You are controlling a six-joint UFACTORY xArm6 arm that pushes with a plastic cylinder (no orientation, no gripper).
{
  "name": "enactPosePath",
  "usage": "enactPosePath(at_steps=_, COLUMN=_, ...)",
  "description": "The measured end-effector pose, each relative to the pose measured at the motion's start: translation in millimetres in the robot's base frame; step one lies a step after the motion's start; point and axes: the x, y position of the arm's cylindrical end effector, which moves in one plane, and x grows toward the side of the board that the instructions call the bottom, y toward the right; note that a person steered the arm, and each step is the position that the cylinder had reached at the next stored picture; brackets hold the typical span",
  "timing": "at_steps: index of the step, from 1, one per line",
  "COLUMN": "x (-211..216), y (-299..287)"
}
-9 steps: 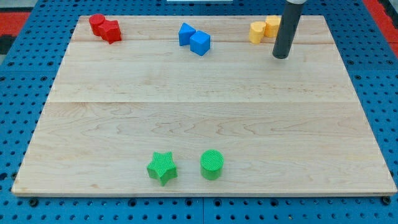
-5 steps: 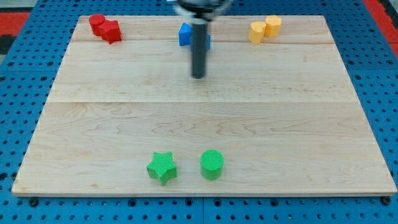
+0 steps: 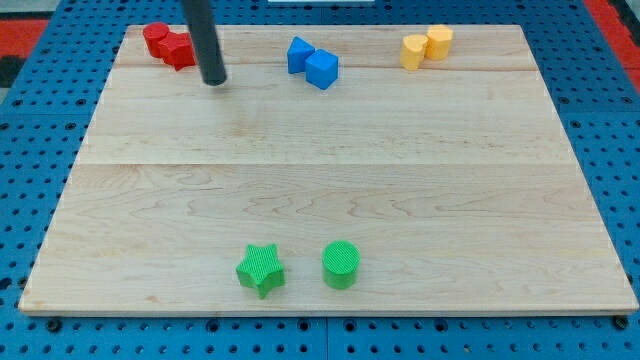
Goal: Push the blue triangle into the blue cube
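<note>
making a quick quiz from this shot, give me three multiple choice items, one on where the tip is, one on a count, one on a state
1. Where is my tip?
A. just right of the red blocks
B. between the green blocks
C. right of the yellow blocks

2. How many green blocks are on the board?
A. one
B. two
C. four

3. How do the blue triangle and blue cube stand?
A. far apart
B. stacked
C. side by side, apparently touching

Answers:
1 A, the rod ends beside the red pair at the view's top left.
2 B, a green star and a green cylinder.
3 C, no gap shows between them.
</note>
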Motion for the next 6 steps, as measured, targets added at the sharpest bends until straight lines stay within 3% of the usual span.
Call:
enactPosePath(at_steps=2, x=-83.9, y=42.2)
enactPosePath(at_steps=5, x=-56.3, y=124.5)
enactPosePath(at_steps=6, x=-42.7, y=128.5)
